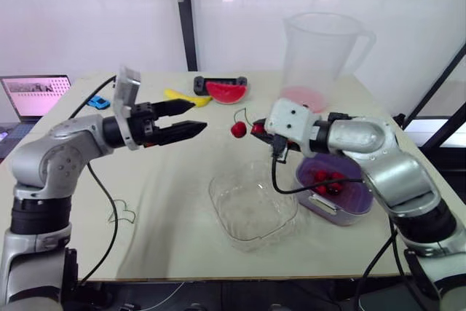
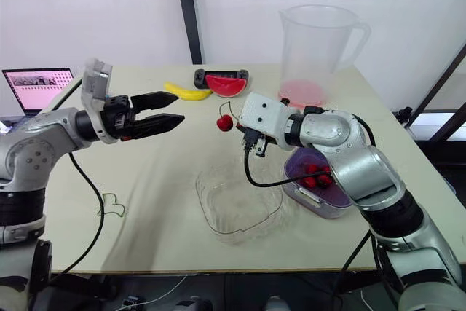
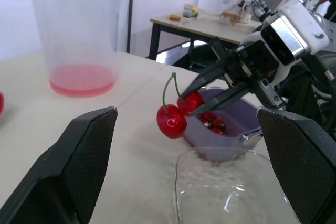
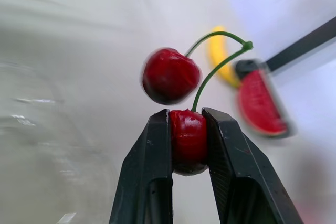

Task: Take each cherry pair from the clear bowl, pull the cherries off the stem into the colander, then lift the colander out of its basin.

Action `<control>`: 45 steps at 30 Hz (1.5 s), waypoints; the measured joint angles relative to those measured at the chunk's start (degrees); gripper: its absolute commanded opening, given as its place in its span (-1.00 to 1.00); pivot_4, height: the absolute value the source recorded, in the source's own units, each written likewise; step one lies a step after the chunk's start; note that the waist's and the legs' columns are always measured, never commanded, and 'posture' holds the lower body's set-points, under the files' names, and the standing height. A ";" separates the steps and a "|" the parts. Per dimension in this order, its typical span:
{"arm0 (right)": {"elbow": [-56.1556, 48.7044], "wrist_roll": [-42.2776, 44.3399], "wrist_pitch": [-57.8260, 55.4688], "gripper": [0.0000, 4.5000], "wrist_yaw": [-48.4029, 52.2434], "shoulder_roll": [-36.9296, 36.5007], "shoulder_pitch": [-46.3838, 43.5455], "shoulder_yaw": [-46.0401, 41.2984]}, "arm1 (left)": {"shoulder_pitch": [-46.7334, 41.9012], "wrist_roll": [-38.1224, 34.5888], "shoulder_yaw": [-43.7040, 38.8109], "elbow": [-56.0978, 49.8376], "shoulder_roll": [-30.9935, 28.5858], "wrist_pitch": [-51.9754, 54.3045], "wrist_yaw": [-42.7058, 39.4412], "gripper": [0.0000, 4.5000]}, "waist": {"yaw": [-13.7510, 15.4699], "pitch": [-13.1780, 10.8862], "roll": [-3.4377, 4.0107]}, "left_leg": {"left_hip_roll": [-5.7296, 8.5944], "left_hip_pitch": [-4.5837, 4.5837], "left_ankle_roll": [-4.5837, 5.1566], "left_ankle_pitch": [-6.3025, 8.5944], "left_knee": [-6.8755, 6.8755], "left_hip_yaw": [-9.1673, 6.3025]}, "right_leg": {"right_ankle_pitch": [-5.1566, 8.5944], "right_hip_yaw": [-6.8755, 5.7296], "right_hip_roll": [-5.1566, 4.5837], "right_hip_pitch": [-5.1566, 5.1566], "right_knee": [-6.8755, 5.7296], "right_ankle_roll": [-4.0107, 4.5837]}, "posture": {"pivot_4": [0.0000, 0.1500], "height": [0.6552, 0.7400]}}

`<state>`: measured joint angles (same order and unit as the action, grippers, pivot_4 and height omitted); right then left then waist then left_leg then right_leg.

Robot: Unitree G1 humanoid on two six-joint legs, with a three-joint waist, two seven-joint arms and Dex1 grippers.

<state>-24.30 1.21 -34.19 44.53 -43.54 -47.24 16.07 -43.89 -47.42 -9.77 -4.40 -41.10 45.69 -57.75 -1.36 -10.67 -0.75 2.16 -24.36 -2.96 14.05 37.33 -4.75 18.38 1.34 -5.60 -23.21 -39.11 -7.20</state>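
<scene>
One cherry sits pinched tight in right gripper, mid-air past the bowl, near the colander. Its twin hangs off the stem on the side toward left gripper, which faces it level, jaws wide, near, not touching.

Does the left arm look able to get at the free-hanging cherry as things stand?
Probably yes: the left gripper, jaws open, points at the free cherry with only air between. The right gripper clamps the other cherry, leaving this one exposed.
</scene>
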 measured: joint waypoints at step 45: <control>-6.02 -5.68 -1.21 0.63 9.53 3.06 2.11 0.11 | -7.27 10.90 11.12 8.94 8.49 -6.10 -5.59 -1.00 | 0.18 0.00 0.00 | 0.02 -0.01 -0.09 -0.06 0.06 -0.03 | 0.00 -0.01 0.01 0.05 0.01 0.00 | 1.00 1.00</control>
<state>-30.32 -4.48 -35.40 54.06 -40.48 -45.12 16.18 -51.16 -36.52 1.35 4.54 -32.62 39.59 -63.34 -1.18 -10.67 -0.75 2.18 -24.37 -3.05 14.00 37.39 -4.78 18.37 1.33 -5.60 -23.16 -39.10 -7.20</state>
